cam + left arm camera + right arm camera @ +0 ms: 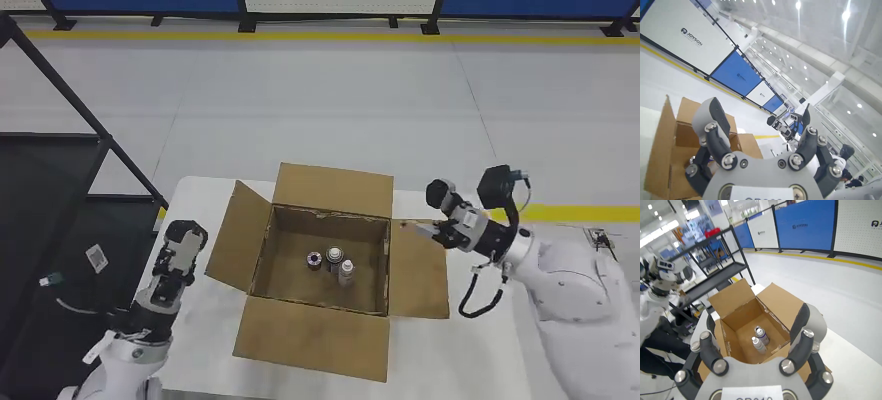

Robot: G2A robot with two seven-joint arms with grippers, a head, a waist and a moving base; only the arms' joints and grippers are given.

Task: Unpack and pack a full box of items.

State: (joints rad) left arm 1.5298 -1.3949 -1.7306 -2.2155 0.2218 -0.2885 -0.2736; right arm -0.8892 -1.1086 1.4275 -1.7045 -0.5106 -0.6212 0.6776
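Note:
An open cardboard box (318,270) stands on the white table (200,330) with all flaps folded out. On its floor are a spray can (334,257), a small white bottle (347,271) and a purple-topped item (313,261). From the right wrist view I look down at the can (762,334) and the bottle (758,344) inside the box (742,313). My right gripper (438,218) hangs open above the box's right flap, holding nothing. My left gripper (180,252) stands open beside the box's left flap (660,140), tilted upward, also holding nothing.
A black metal shelf rack (60,200) stands to the left of the table. The table's front left corner and its right side beyond the flap are bare. A yellow floor line (590,212) runs behind the right arm.

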